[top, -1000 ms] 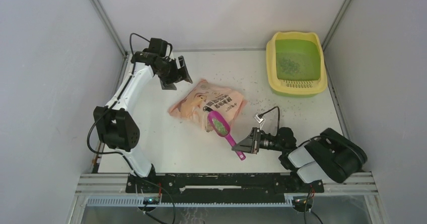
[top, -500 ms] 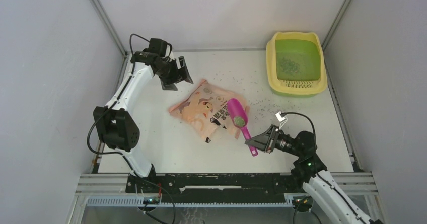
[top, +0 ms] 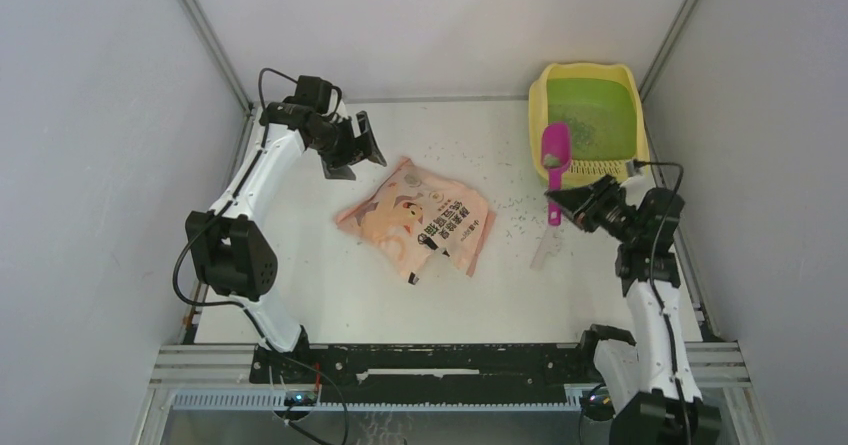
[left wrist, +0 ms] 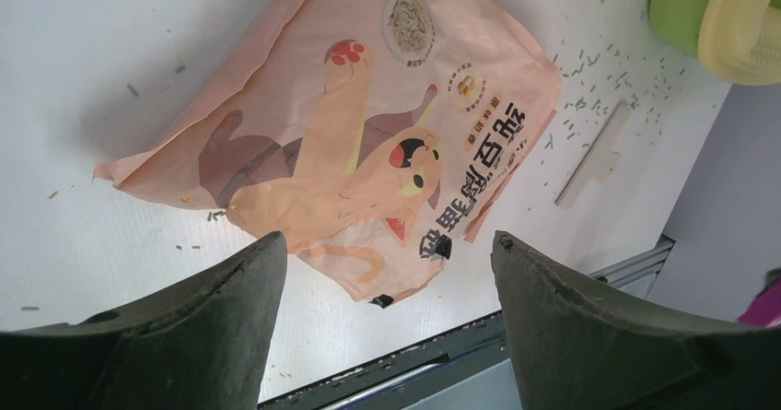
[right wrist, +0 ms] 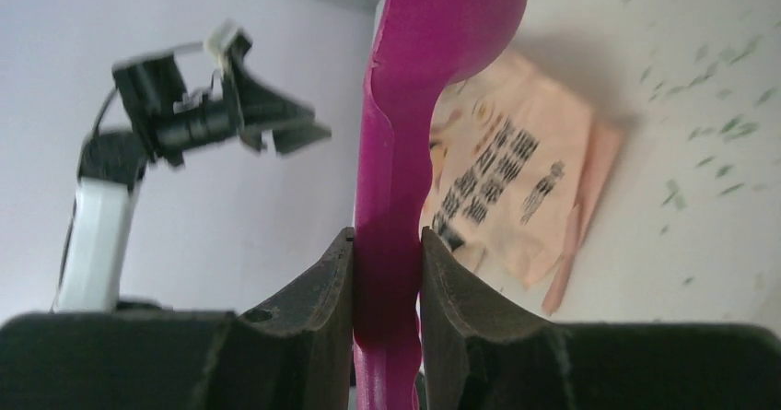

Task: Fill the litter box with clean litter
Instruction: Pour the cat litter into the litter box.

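Pinching the magenta scoop (top: 555, 148), the right end effector (top: 556, 198) has swung from the bag (top: 420, 215) to the litter box (top: 585, 69), which holds sparse litter (top: 590, 123). The left end effector (top: 355, 160) is spread.

Right hand (top: 554, 201) carried scoop (top: 555, 149) from bag (top: 415, 215) to litter box (top: 586, 67) edge

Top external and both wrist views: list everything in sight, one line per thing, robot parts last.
litter box: one, pale yellow rim with green basin, far right corner of the table
litter: many granules, dark grey-green, some in the basin, more scattered on the table
scoop: one, magenta, head over the litter box's near left edge
bag: one, peach-pink printed, lying flat mid-table
strip: one, white, flat on the table right of the bag
table: one, white
left gripper: one, black, open, beyond the bag
right gripper: one, black, shut on the scoop's handle
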Robot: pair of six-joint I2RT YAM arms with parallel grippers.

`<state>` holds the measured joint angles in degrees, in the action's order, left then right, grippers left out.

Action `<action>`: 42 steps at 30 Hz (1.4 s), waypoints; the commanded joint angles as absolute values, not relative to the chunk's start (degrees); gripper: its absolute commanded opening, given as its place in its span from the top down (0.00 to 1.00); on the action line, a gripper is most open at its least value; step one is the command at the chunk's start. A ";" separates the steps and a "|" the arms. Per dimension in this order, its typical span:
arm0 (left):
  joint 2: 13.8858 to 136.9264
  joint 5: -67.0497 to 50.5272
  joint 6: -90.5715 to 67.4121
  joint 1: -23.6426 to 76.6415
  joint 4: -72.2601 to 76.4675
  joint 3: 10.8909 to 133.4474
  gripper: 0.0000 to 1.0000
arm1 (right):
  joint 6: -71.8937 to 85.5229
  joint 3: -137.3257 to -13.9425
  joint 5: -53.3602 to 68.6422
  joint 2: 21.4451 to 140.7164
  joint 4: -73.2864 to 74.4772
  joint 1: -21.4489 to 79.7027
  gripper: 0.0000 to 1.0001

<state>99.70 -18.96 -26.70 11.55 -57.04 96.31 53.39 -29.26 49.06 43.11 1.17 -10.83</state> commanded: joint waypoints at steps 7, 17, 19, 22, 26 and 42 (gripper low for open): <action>100.24 -23.23 -26.05 11.38 -54.08 97.19 0.14 | 43.43 -50.39 43.88 64.83 9.37 -21.09 1.00; 101.41 -24.57 -25.86 11.35 -52.71 96.99 0.14 | 27.63 -89.78 26.75 94.78 39.36 -14.71 1.00; 101.66 -24.69 -25.73 11.35 -52.57 96.75 0.14 | 24.99 -97.39 22.32 100.22 45.05 -13.05 1.00; 101.97 -24.69 -25.38 11.34 -52.32 96.27 0.14 | 20.95 -111.61 12.38 108.03 54.47 -9.78 1.00; 102.45 -24.49 -24.99 11.26 -52.10 95.66 0.14 | 17.46 -121.35 -3.03 114.05 61.66 -5.79 1.00; 103.12 -23.19 -25.34 11.36 -52.03 95.43 0.14 | 7.35 -120.10 -30.52 112.37 60.58 3.35 1.00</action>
